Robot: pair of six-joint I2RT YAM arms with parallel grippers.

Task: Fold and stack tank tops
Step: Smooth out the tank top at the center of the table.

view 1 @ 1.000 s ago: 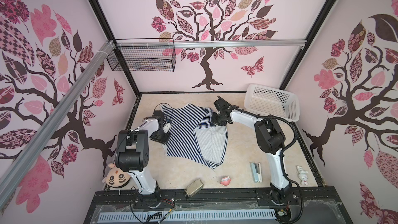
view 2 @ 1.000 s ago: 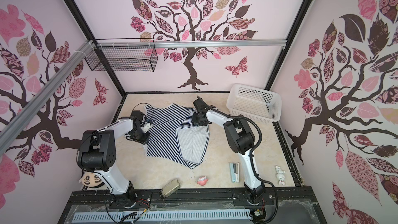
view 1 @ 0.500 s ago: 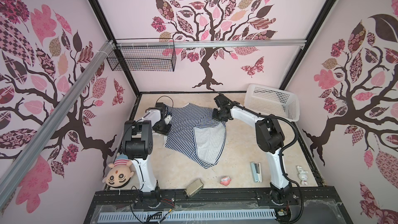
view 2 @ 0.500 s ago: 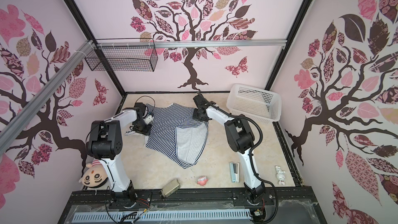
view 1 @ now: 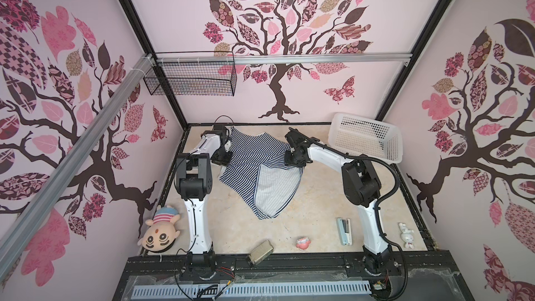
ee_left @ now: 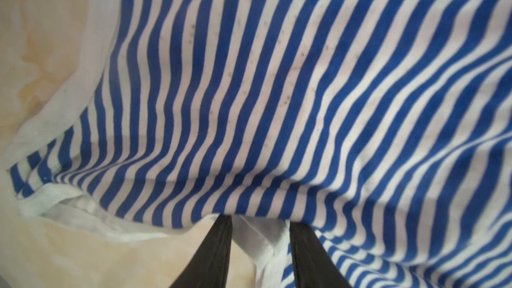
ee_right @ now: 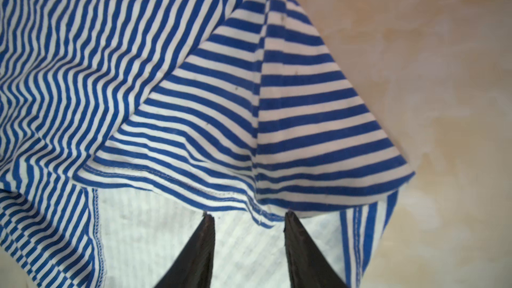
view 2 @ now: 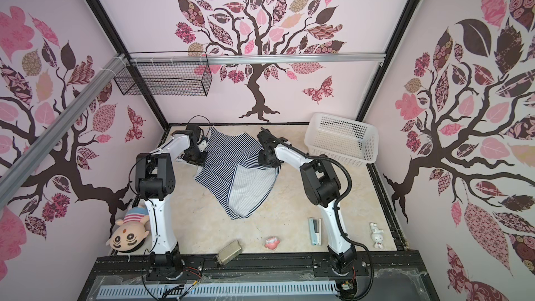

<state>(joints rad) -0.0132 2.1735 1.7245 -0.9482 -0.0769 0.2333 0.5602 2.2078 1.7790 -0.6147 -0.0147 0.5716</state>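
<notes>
Looking at the tank top (view 1: 254,175), I see it lies on the far middle of the desk (view 1: 318,198), between the two arms. It sits aslant and only partly flat. In both top views one side is turned over, so the paler inside faces up (view 2: 249,189) toward the near end.

The L end effector (ee_left: 259,220) sits at the far left edge of the cloth, by the white trim (ee_left: 69,112). Its jaws stand part open. A strip of white trim lies in the gap, and to me it looks slack rather than pinched, so I count nothing as held.

The R end effector (ee_right: 248,214) is at the opposite edge, with its tips right at a stitched hem (ee_right: 171,181). Its jaws are part open too, w/ only the pale inside showing beneath the gap, so no grip there.

I read the two ends on opposite edges as a spreading setup: pull from both sides and the wrinkles go. Judging by the turned-over side and the skew, the fold proper isn't begun, and nothing is stacked yet.

The white basket (view 1: 364,140) stands apart at the far right. The stapler (view 1: 344,230) and plush doll (view 1: 159,233) sit along the near side, well clear, which leaves room to work. The risk next is the R side snagging both layers at the hem.
</notes>
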